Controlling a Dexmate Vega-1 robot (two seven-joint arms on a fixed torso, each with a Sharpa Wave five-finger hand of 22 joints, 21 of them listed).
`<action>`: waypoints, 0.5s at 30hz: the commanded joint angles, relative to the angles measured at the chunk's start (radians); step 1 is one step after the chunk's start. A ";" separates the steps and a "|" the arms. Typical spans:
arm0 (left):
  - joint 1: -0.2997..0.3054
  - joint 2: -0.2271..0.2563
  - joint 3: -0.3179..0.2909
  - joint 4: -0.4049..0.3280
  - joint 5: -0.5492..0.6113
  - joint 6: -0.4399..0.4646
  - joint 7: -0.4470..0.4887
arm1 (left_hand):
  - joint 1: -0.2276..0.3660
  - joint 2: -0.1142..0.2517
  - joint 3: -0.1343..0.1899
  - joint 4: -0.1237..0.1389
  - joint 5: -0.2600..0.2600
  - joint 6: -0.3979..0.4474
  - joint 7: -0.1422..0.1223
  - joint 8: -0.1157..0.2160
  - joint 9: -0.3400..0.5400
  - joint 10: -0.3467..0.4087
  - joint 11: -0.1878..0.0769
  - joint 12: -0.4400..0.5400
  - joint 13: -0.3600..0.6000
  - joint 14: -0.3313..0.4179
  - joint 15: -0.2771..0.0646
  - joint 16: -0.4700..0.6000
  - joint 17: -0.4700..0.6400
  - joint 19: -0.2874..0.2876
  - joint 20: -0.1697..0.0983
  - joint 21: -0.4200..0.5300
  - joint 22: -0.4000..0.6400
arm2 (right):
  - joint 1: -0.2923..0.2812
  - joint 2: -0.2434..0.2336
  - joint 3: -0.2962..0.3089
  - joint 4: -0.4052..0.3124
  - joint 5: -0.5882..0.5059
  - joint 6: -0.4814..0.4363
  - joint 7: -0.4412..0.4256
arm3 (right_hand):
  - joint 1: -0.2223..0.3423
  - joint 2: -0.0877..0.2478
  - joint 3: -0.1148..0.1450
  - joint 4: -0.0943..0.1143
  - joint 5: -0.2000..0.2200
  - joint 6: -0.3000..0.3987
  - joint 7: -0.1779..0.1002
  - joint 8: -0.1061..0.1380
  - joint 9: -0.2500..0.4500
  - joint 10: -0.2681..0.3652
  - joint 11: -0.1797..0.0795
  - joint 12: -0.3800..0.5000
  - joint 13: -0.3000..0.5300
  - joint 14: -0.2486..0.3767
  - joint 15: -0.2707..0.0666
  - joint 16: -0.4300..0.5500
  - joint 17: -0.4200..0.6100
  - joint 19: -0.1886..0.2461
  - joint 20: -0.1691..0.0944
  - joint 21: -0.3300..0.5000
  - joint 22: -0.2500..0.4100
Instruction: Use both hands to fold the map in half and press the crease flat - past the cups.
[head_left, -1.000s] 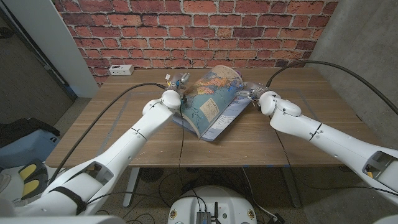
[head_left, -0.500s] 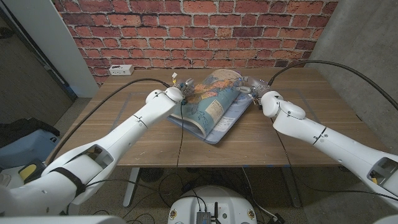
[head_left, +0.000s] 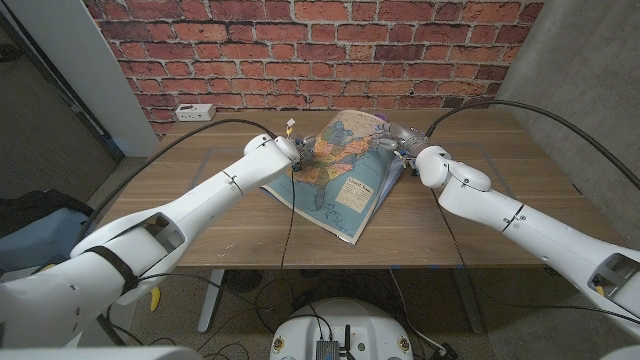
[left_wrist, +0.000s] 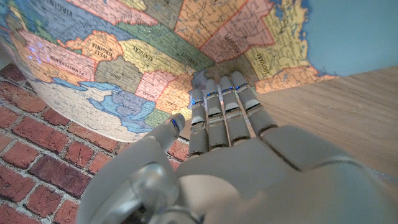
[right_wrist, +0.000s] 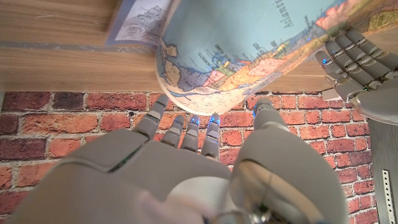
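Map (head_left: 345, 175) sits mid-table toward the far edge, near corner pointing at the near edge, near portion lying flat on the wooden table (head_left: 200, 230), far portion rising in a curl toward the brick wall (head_left: 300, 40). Opening out the curled map is in hand, judged mid-way: sheet is spread wider but not flat, no crease pressed yet. Left hand (head_left: 290, 150) is at the map's left far side; in the left wrist view the left hand (left_wrist: 217, 137) has fingers (left_wrist: 227, 102) straight and side by side, tips against the printed face of the curled sheet, thumb off to one side, nothing pinched, so open and pushing rather than gripping. Right hand (head_left: 405, 145) is at the map's right far side; in the right wrist view the right hand (right_wrist: 186, 155) has fingers (right_wrist: 186, 134) reaching up under the rolled edge, slightly apart; whether it pinches the paper cannot be told, contact point is hidden by the curl. No cups visible on the table, so "past the cups" can't be checked. Next move, as a guess: both hands go on spreading the map open and flat on the table. Risk: curl springs back or sheet slides on wood. Power strip (head_left: 195, 111) lies at the far left corner.
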 joint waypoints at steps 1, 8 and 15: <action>-0.067 -0.011 0.089 0.023 0.007 0.139 -0.045 | -0.010 0.001 0.012 0.003 -0.003 -0.005 0.030 -0.006 0.001 -0.003 0.008 -0.004 0.001 0.010 0.000 0.002 0.003 0.013 0.001 0.005 0.004 | 0.025 0.013 -0.026 0.016 0.016 0.009 0.084 | -0.005 -0.003 0.004 -0.001 0.004 0.008 0.003 0.006 0.004 0.011 0.002 0.007 0.004 0.009 -0.005 0.007 0.000 0.008 0.004 -0.001 0.003; -0.078 -0.010 0.111 0.009 -0.016 0.169 -0.072 | -0.013 -0.003 0.015 0.003 -0.004 -0.007 0.033 -0.009 0.001 0.001 0.011 -0.005 -0.002 0.015 0.005 -0.001 0.002 0.023 0.003 0.007 0.004 | 0.049 0.033 -0.059 0.050 0.027 0.031 0.136 | -0.005 -0.010 0.001 -0.005 0.004 0.016 0.000 0.008 0.003 0.020 0.006 0.009 0.004 0.017 -0.008 0.008 -0.002 0.011 0.007 0.000 0.003; -0.080 0.005 0.129 -0.024 -0.031 0.199 -0.083 | -0.016 -0.005 0.017 0.004 -0.005 -0.002 0.034 -0.008 0.001 0.005 0.012 -0.005 -0.003 0.021 0.007 -0.002 0.002 0.032 0.003 0.009 0.005 | 0.081 0.065 -0.100 0.099 0.013 0.045 0.171 | -0.011 -0.015 -0.004 -0.004 0.004 0.018 -0.004 0.008 0.003 0.017 0.002 0.007 0.004 0.013 -0.006 0.006 -0.001 0.007 0.009 -0.003 0.003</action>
